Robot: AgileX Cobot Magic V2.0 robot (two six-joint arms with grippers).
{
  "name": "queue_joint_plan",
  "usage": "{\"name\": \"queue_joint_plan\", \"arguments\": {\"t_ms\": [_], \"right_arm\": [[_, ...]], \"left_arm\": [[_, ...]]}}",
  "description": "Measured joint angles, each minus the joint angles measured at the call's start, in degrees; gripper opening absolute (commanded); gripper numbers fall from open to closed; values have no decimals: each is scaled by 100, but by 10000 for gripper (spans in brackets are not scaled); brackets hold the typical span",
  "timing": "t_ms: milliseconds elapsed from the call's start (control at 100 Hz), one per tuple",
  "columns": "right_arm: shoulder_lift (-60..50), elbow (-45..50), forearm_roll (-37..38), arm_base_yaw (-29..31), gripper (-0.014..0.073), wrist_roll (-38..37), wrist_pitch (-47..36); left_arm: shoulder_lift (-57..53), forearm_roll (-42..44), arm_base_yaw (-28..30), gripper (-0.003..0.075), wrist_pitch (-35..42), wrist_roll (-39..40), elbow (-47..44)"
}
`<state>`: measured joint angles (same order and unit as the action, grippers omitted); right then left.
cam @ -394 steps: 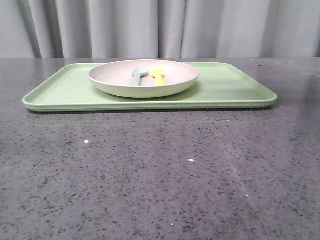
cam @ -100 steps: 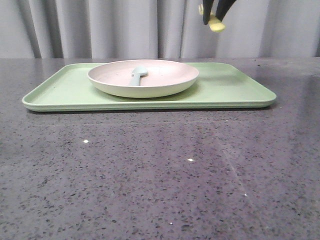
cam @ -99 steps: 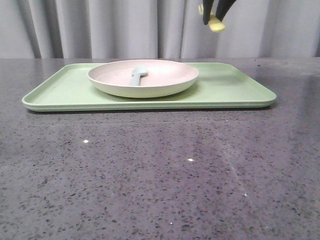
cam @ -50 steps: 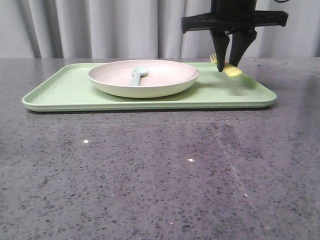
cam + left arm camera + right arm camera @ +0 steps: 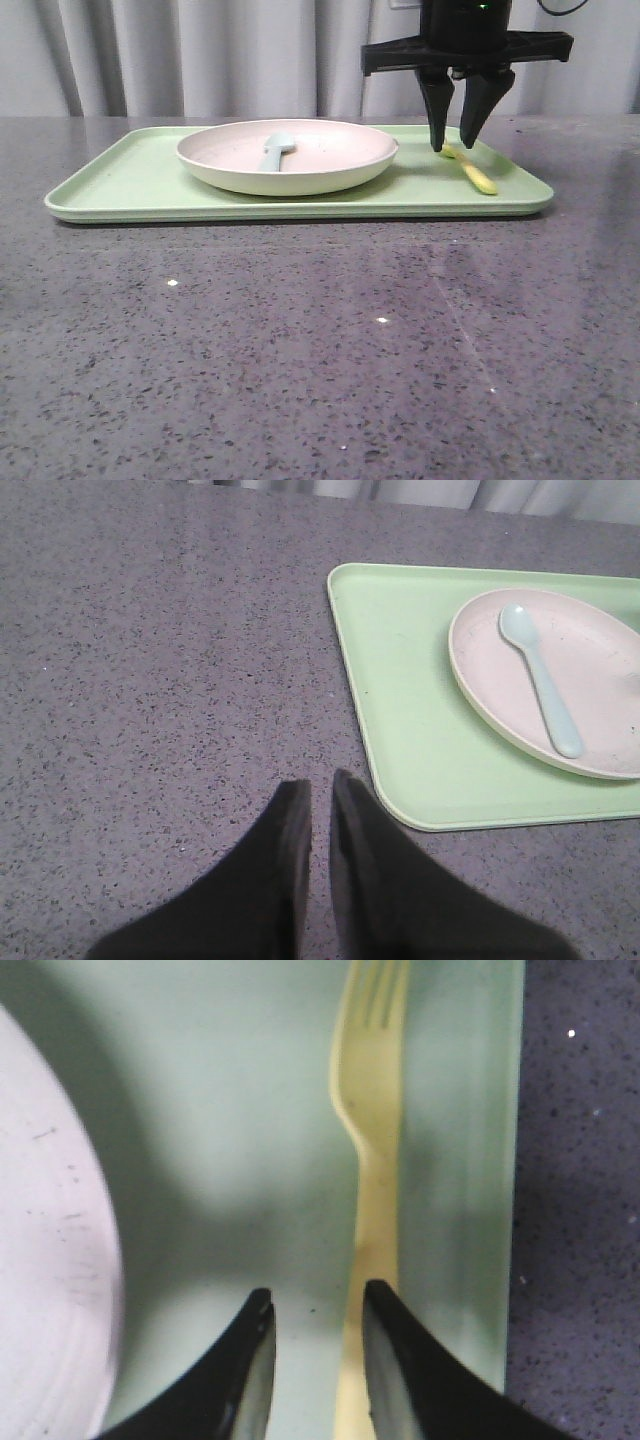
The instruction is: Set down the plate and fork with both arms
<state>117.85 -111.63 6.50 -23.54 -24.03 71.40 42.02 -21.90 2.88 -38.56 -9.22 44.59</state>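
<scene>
The pinkish-cream plate (image 5: 330,160) sits on the light-green tray (image 5: 130,185) and holds a pale blue spoon (image 5: 275,152). The yellow fork (image 5: 474,172) lies flat on the tray to the right of the plate, tines pointing away from the camera. My right gripper (image 5: 452,146) hovers just over the fork's far end, open and empty. In the right wrist view the fork (image 5: 372,1160) lies on the tray between and beyond the open fingers (image 5: 318,1305). My left gripper (image 5: 320,785) is shut and empty over bare table beside the tray's left end; the plate (image 5: 590,730) shows there too.
The tray (image 5: 420,730) lies across the far half of the dark speckled table (image 5: 320,350). A grey curtain (image 5: 200,55) hangs behind the table. The tray's raised right rim (image 5: 508,1160) runs close beside the fork.
My right gripper came down with the fork from above to the tray right of the plate, opened, and the fork now lies flat on the tray. The plate and spoon have not moved.
</scene>
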Motion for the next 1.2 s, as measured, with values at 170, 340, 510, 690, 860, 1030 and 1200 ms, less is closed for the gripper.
{"name": "queue_joint_plan", "arguments": {"t_ms": [170,340,510,690,860,1030,1200], "right_arm": [[0,0,0,0,248,13,-4],[-50,0,0,0,248,13,-4],[-356,35,0,0,246,13,-4],[-1034,601,0,-84,246,13,-14],[-2033,1629,0,-275,246,13,-317],[-3051,2589,14,-284,246,13,-885],[-4078,3530,109,-284,243,13,-1511]], "left_arm": [[0,0,0,50,0,0,0],[0,0,0,50,0,0,0],[0,0,0,50,0,0,0],[0,0,0,50,0,0,0],[0,0,0,50,0,0,0],[0,0,0,50,0,0,0],[0,0,0,50,0,-81,0]]}}
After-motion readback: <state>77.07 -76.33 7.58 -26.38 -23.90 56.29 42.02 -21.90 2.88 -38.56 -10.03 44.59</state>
